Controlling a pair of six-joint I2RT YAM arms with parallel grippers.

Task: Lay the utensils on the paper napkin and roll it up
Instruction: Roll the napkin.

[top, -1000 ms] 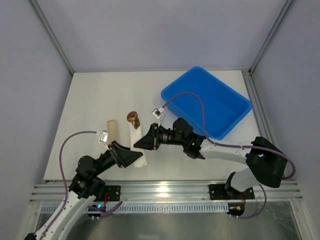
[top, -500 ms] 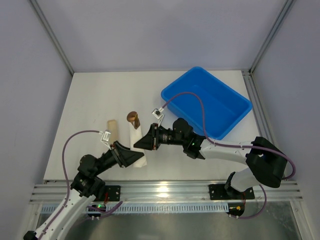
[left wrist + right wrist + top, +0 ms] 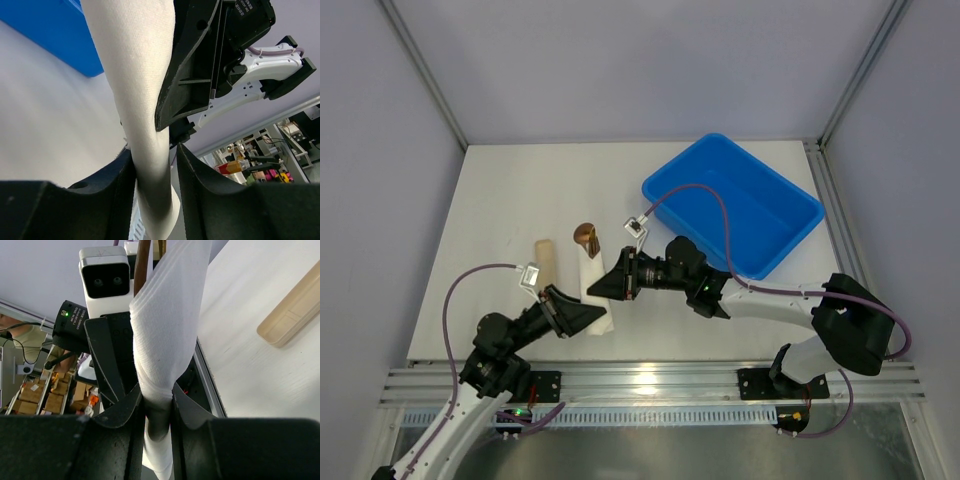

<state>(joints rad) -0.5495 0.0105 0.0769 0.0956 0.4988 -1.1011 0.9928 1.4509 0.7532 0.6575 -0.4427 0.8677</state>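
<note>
Left arm crept slightly toward the near edge over the last second; right arm and the roll sit as before.

White surface (image 3: 520,190) carries everything but the roll. Blue bin (image 3: 770,200) is far right, well apart from the roll.

Left fingers (image 3: 125,172) are closing on the near end of the rolled paper napkin (image 3: 591,265). Right fingers (image 3: 136,407) pinch the same roll from the opposite side, about mid-length in the top view. Only the right pair squeezes it to a waist.

Roll runs near-to-far, left of centre, between the two arms. It is held clear of the surface.

Tan flat, long box lies near it on the left, roughly parallel, not touching.

Utensils (image 3: 585,235): bronze ends poke out of the roll's far end, the rest is wrapped. Right wrist view shows two slim shafts there. Can't tell spoon from fork.
</note>
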